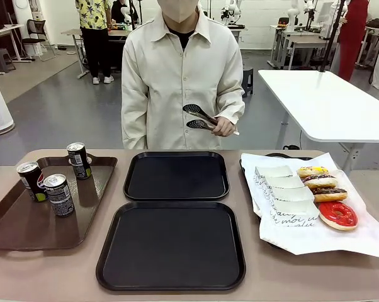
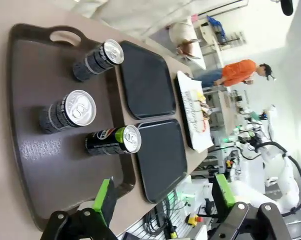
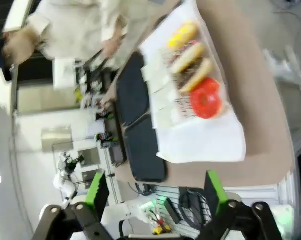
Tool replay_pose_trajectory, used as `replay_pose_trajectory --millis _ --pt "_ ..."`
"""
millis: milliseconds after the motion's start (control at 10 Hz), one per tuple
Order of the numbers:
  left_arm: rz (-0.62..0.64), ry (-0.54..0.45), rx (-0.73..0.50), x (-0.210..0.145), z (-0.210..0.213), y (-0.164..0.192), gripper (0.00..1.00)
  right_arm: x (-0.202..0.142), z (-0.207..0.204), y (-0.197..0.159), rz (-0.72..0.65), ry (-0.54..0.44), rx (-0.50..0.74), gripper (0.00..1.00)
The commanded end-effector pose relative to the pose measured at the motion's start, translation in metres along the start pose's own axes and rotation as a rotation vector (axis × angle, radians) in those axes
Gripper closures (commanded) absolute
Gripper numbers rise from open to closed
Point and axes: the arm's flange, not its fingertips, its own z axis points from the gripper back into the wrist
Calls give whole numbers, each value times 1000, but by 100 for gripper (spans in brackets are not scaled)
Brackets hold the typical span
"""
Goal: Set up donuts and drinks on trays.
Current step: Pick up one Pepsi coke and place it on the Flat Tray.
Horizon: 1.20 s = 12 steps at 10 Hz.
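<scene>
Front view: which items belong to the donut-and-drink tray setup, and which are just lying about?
Belongs: far black tray, near black tray, three soda cans, four donuts, white paper sleeves, tongs in the person's hand.

Lying about: brown tray under the cans, white paper sheet under the donuts, white table behind.

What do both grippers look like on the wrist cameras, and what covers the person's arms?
The left gripper and right gripper match: black jointed links with round silver pivots, tipped with bright green pads. The person wears long, loose cream shirt sleeves.
</scene>
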Motion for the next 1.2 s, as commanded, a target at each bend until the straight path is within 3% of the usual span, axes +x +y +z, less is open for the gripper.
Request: replay_pose_trajectory --millis 0,100,1100 --pt "-21 -13 147 -14 -5 -22 0 4 -11 4 35 7 60 0" --pt "0 0 0 0 0 0 0 4 -11 4 35 7 60 0" --pt "0 0 0 0 0 0 0 4 -11 4 35 7 60 0"
